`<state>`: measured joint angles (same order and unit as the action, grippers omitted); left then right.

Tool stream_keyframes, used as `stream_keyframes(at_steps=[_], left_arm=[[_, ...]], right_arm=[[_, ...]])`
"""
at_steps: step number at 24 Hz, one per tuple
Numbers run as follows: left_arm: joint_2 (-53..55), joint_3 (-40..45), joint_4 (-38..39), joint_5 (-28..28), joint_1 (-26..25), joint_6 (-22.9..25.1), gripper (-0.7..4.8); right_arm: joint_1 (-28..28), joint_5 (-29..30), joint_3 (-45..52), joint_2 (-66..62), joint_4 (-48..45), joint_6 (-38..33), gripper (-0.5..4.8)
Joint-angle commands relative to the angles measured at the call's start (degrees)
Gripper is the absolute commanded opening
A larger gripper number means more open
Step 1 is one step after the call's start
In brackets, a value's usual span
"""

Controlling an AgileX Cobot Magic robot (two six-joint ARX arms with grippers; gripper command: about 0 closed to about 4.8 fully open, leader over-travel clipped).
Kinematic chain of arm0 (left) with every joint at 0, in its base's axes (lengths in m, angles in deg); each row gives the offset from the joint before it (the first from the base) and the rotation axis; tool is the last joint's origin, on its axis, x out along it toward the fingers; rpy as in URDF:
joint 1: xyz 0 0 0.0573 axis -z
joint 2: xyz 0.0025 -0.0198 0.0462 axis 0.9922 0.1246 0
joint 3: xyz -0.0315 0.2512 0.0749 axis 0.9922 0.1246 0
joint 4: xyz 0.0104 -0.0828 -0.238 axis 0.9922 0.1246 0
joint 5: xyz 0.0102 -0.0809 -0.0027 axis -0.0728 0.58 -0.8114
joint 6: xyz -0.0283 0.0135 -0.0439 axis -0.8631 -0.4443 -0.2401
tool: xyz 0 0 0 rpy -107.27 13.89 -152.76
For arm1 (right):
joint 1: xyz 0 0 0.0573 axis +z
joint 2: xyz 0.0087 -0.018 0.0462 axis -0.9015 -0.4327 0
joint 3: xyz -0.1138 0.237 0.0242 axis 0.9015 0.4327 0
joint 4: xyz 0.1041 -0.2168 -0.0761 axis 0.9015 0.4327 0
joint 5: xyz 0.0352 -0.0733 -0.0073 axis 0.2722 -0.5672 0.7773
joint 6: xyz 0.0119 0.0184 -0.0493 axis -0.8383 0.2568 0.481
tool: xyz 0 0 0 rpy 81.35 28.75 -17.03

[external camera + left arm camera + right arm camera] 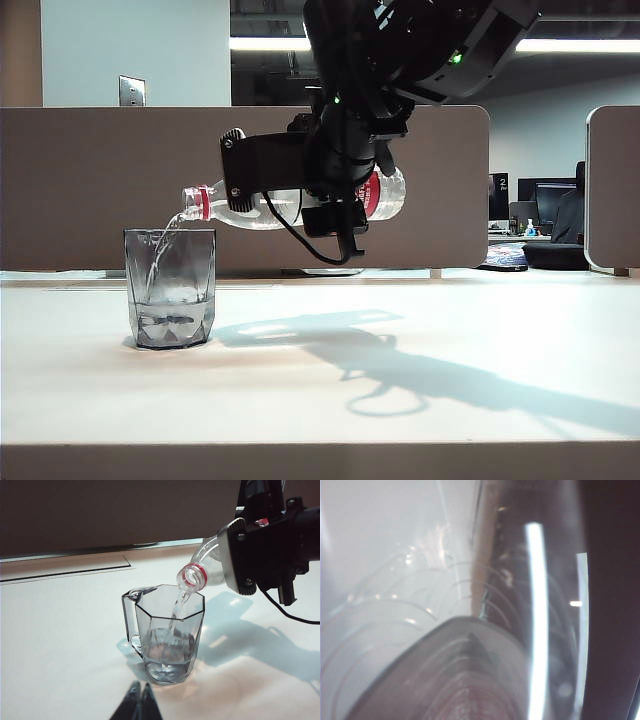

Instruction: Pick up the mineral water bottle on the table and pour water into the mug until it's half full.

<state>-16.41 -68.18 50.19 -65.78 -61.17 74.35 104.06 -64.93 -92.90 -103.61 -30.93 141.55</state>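
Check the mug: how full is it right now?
Under half full. In the mug, water sits low near the base, while a stream falls from the tipped mineral water bottle held by the right gripper.

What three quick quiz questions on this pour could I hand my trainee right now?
1. True or false: the mineral water bottle stands upright on the table.
2. Which hand grips the bottle: A) left hand B) right hand?
3. Fill in: water runs from the bottle's mouth into the ____.

Key: 1. False; it is held tilted, neck lowest, above the mug. 2. B; the left hand rests shut near the mug, holding nothing. 3. Mug; the level is low, below half.
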Motion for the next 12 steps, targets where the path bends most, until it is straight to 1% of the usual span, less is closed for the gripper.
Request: stream_keyframes(at_steps=[1, 12], left_arm=[[0.0, -0.2, -0.3, 0.2, -0.1, 0.0, -0.05], [0.0, -0.2, -0.3, 0.2, -0.1, 0.0, -0.05]], right_arm=[[-0.1, 0.3, -0.6, 0.8, -2.8, 0.8, 2.69], [-0.3, 0.3, -0.6, 0.8, -4.0, 0.8, 2.69]])
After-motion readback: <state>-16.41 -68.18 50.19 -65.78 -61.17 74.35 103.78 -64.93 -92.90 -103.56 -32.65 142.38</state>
